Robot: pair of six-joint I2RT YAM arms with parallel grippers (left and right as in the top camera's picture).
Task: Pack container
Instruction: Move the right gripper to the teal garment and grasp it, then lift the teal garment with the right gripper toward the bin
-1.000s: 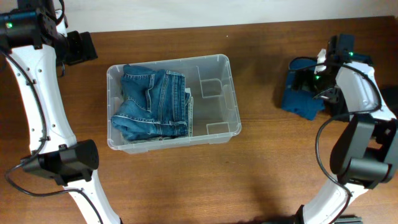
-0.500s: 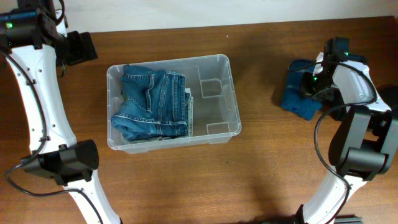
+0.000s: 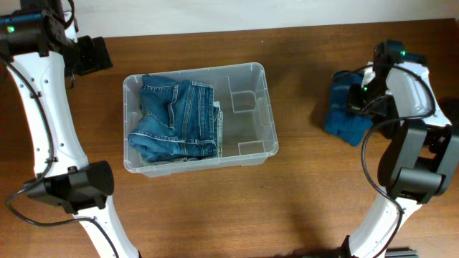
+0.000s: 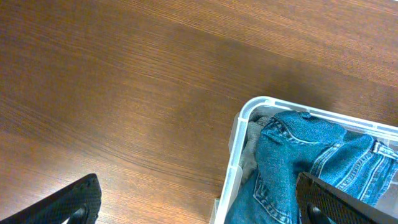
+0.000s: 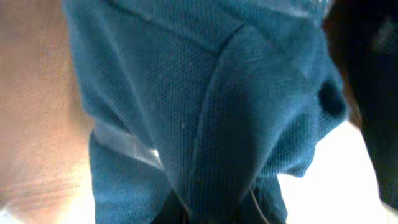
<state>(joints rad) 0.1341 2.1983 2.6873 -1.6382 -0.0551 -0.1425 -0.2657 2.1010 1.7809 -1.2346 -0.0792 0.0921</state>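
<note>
Centre-left in the overhead frame sits the large clear plastic tub [image 3: 251,129]. Well right of it, the right pincer [image 3: 356,100] clamps a crumpled blue cloth [image 3: 343,120]; the left pincer [image 3: 97,54] gapes beyond its upper-left corner.

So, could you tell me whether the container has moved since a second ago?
No. The container sits where it was, measured against the far edge of the table.

I see faded blue denim jeans [image 3: 174,118], a clear container [image 3: 247,127], a teal-blue knit cloth [image 3: 343,118] and a brown wood-grain tabletop [image 3: 301,193].
</note>
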